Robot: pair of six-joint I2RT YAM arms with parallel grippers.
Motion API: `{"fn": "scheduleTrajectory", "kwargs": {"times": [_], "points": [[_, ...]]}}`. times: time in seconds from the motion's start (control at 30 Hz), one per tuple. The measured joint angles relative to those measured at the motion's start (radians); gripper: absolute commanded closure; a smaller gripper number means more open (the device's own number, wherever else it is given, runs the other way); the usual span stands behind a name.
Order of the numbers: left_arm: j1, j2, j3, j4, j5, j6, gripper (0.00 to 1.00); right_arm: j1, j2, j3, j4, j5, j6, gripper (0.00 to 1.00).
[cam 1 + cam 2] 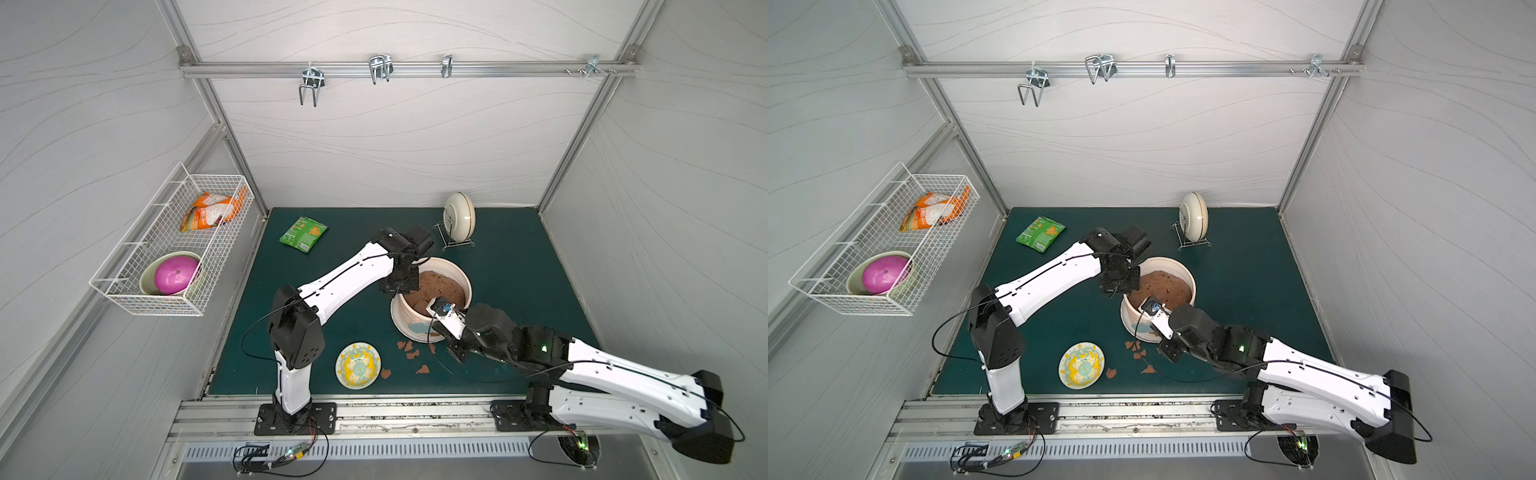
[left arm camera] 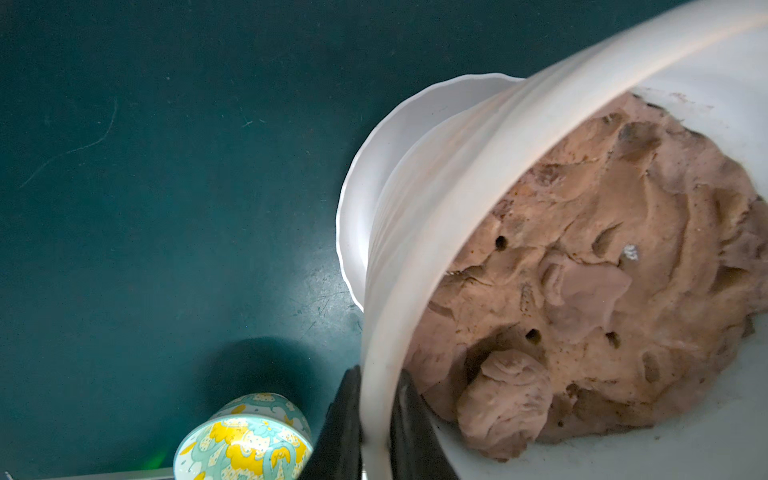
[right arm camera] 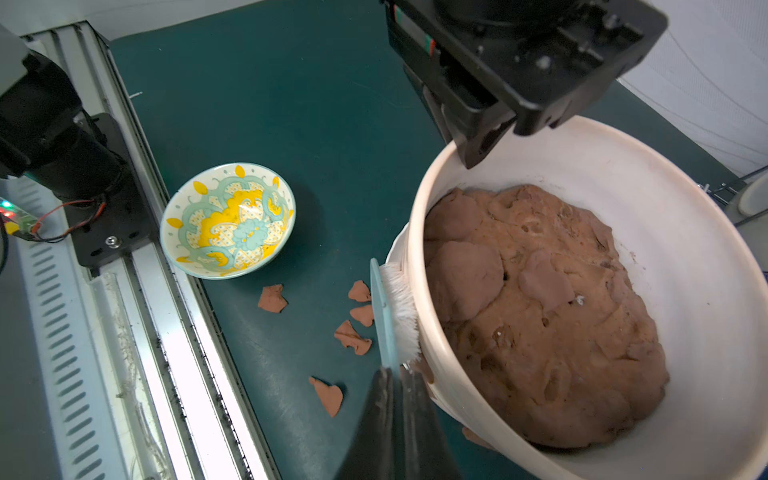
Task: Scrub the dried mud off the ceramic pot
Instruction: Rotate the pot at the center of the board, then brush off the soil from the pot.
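The ceramic pot (image 1: 404,320) (image 1: 1133,316) (image 2: 415,232) (image 3: 665,216) stands mid-mat, tilted, holding a lumpy brown soil mass (image 3: 540,311). My left gripper (image 2: 378,374) (image 1: 397,286) is shut on the pot's far rim, one finger inside and one outside. My right gripper (image 3: 390,374) (image 1: 436,332) is shut on a pale blue brush (image 3: 384,316) whose white bristles (image 3: 401,307) press against the pot's near outer wall. A patch of dried mud (image 3: 426,370) clings to that wall beside the brush. Several mud flakes (image 3: 353,336) (image 1: 409,349) lie on the mat below.
A yellow-patterned bowl (image 1: 358,365) (image 3: 228,220) sits near the front rail (image 1: 374,415), left of the flakes. A green snack bag (image 1: 303,233) and a cream bowl on a wire rack (image 1: 459,222) are at the back. A wire basket (image 1: 174,245) hangs on the left wall.
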Motion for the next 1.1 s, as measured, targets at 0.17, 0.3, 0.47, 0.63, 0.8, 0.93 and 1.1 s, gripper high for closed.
{"fn": "scheduleTrajectory", "kwargs": {"times": [0.17,0.3,0.47,0.63,0.8,0.93,1.1], "points": [[0.001,0.006,0.009,-0.002,-0.003,0.01,0.94,0.011,0.0,0.0,-0.026,0.029,0.042,1.0],[0.002,0.008,0.011,-0.002,-0.003,0.022,0.94,0.026,-0.008,0.0,-0.043,0.047,0.079,1.0],[0.003,0.01,0.013,-0.002,-0.002,0.029,0.94,0.058,-0.026,0.0,-0.072,0.054,0.105,1.0],[0.005,0.01,0.014,0.0,-0.002,0.048,0.95,0.101,-0.067,-0.001,-0.094,0.025,0.109,1.0],[0.005,0.011,0.014,0.006,-0.001,0.07,0.95,0.114,-0.107,-0.003,-0.041,-0.014,0.097,1.0],[0.005,0.011,0.014,0.01,0.0,0.082,0.95,0.113,-0.063,0.003,0.012,0.027,0.064,1.0],[0.005,0.012,0.014,0.012,0.0,0.088,0.95,0.079,0.025,0.029,0.019,0.076,0.043,1.0]]}}
